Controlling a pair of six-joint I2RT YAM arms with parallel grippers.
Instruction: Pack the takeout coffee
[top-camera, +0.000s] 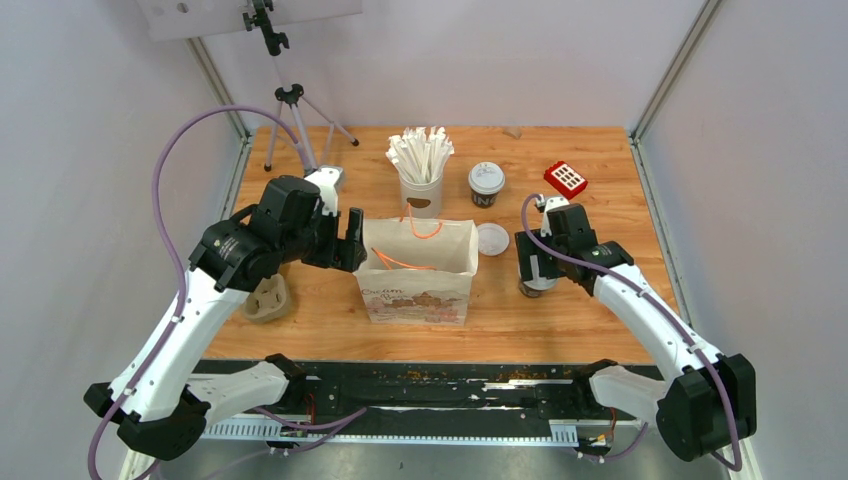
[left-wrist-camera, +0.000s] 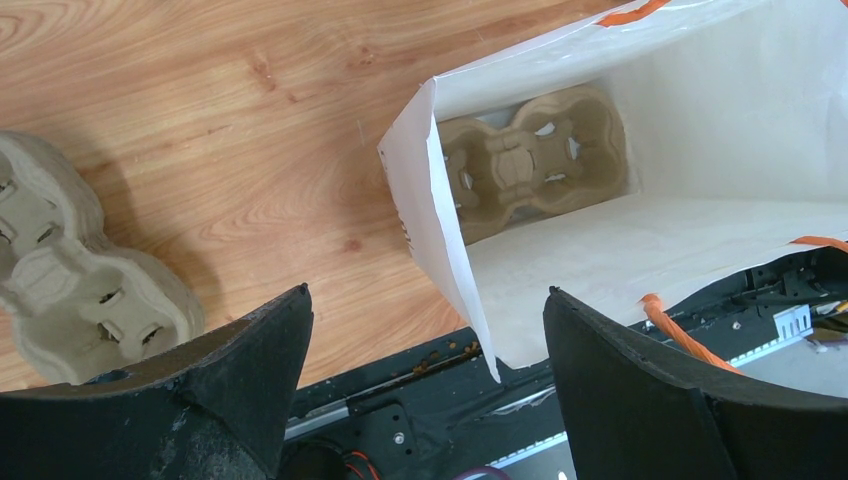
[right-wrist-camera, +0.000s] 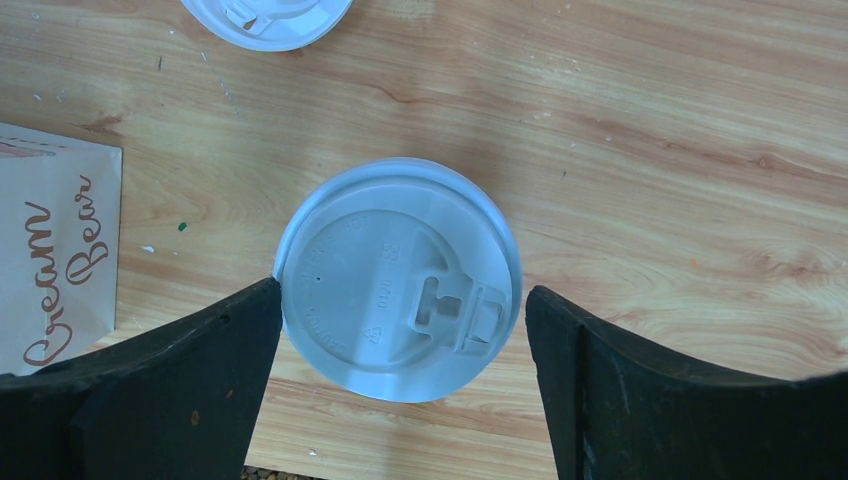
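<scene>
Takeout coffee: cup no. 1 (right-wrist-camera: 398, 300) stands on table (top-camera: 600, 160) right of paper bag (top-camera: 415, 295), straddled by right gripper (right-wrist-camera: 402, 290), jaws apart, not clamped. Rear: cup no. 2 (top-camera: 486, 186), lidded. Left gripper (left-wrist-camera: 427, 292) spread wide at bag's left edge; pulp carrier (left-wrist-camera: 535, 160) inside bag.

On the wooden worktop (top-camera: 620, 160) a pale paper bag (top-camera: 415, 285) with orange handles stands open near the middle of the near edge. The left gripper (top-camera: 352, 243) is just beside its left side, and a beige pulp cup carrier (top-camera: 268, 299) lies close to the left edge. Toward the far edge stand a white cup of paper-wrapped sticks (top-camera: 422, 185), a dark coffee cup with white lid (top-camera: 486, 183) and a red block (top-camera: 565, 179), while a loose white lid (top-camera: 492, 239) lies just right of the bag and the right gripper (top-camera: 535, 270) hangs over a second cup (top-camera: 538, 288), mostly hidden under it.
</scene>
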